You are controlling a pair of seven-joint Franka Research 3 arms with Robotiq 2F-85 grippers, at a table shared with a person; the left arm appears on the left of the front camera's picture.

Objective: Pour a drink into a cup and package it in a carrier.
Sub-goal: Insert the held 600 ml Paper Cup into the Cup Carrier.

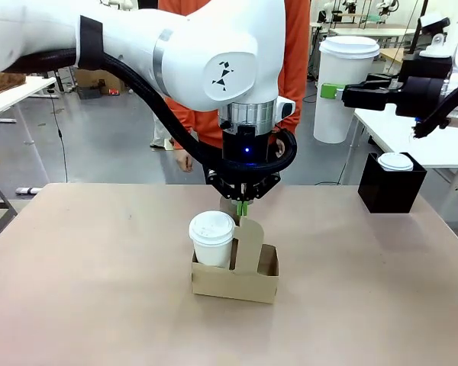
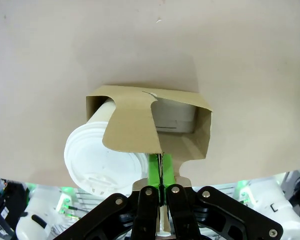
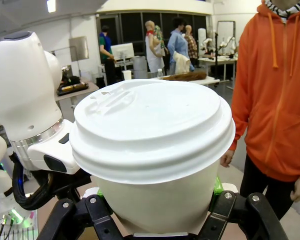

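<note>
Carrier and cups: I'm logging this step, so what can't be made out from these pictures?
- How full the cup in the carrier is: hidden by its lid and opaque wall, front and left wrist views.
- Right wrist view: the held cup in the right tool blocks whatever lies straight ahead.
- Front view: the black box hides all but the lid of what it holds.

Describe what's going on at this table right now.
The left gripper has its fingers pinched shut on the upright handle of the cardboard carrier. The carrier sits on the table with one lidded cup in a pocket. The right gripper holds a second lidded cup raised off to the side. A person in an orange hoodie stands across the table.
</note>
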